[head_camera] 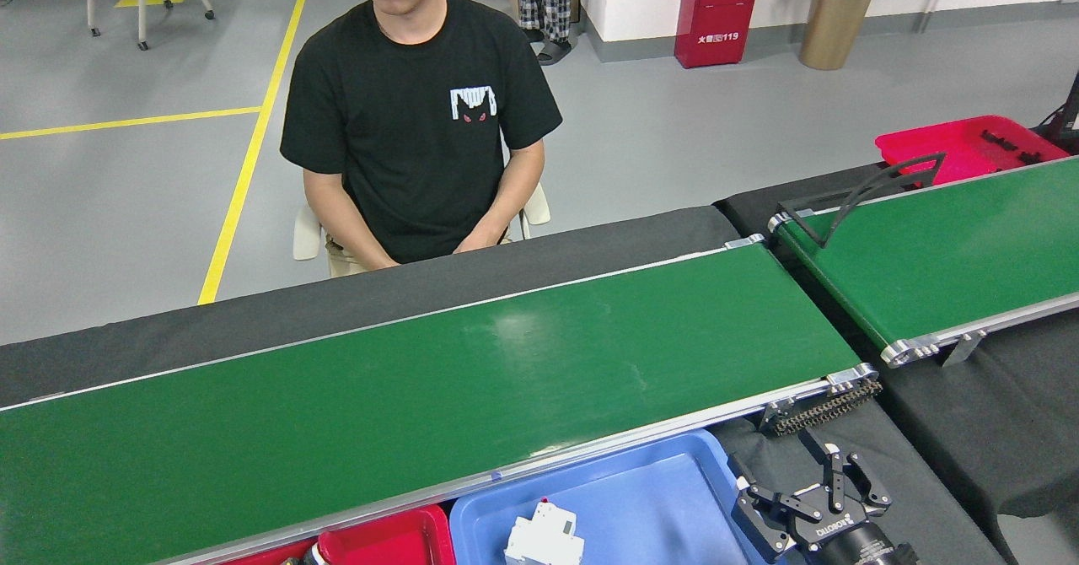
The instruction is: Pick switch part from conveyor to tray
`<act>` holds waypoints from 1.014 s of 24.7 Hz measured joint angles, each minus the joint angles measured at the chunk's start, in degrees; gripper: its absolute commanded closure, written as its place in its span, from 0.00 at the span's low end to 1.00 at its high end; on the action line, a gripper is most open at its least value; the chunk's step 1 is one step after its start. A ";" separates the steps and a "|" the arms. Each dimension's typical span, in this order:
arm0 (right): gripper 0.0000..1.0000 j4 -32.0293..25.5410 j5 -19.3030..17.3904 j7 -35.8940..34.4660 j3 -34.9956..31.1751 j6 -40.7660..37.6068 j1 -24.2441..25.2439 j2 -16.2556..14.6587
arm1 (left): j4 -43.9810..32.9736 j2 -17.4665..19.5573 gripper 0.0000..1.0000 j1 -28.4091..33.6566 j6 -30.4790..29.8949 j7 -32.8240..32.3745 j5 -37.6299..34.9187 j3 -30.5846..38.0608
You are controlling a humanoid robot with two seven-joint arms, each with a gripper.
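Waiting over the blue tray (666,489), right gripper (813,510) stood with jaws apart, empty; left arm unseen. No switch part showed on the conveyor (421,405) (white one (544,535) in tray looked light, rigid plastic; grip flat sides).

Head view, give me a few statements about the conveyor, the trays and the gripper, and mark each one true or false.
1. The conveyor carries no parts in view. True.
2. A white part lies in the blue tray. True.
3. The right gripper holds a white part. False: its jaws stand open and empty, beside the blue tray.
4. The person is reaching onto the belt. False: the hands are down behind the far edge.
5. The left gripper is over the red tray. False: it is not in view.
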 measured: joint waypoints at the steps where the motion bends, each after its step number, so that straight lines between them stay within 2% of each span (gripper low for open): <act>1: 0.00 0.02 0.00 0.00 0.04 -0.04 0.00 0.00 | 0.28 -0.16 0.89 0.01 -0.12 0.62 1.22 -0.90; 7: 0.00 0.10 0.00 0.01 0.08 -0.09 0.00 0.02 | -0.89 -1.34 0.94 1.86 -0.42 4.54 3.64 -3.38; 12: 0.00 0.12 0.00 0.02 0.04 -0.09 0.00 0.02 | -9.00 -3.11 0.96 8.40 -1.30 5.61 6.15 -3.34; 15: 0.00 0.14 -0.02 0.02 -0.36 -0.05 0.02 0.02 | -20.41 -5.38 0.96 14.61 -1.31 5.83 8.50 -2.92; 20: 0.00 0.15 -0.05 0.12 -2.97 0.14 0.02 0.02 | -45.75 -10.27 0.96 24.18 -5.14 4.29 13.22 -4.25; 23: 0.00 0.15 -0.06 0.22 -4.87 0.48 0.08 0.08 | -59.50 -15.61 0.94 27.87 -11.36 2.10 13.98 -5.66; 25: 0.00 0.16 -0.08 0.34 -7.42 0.55 0.33 0.25 | -67.43 -20.31 0.90 30.86 -19.00 -0.07 14.05 -7.09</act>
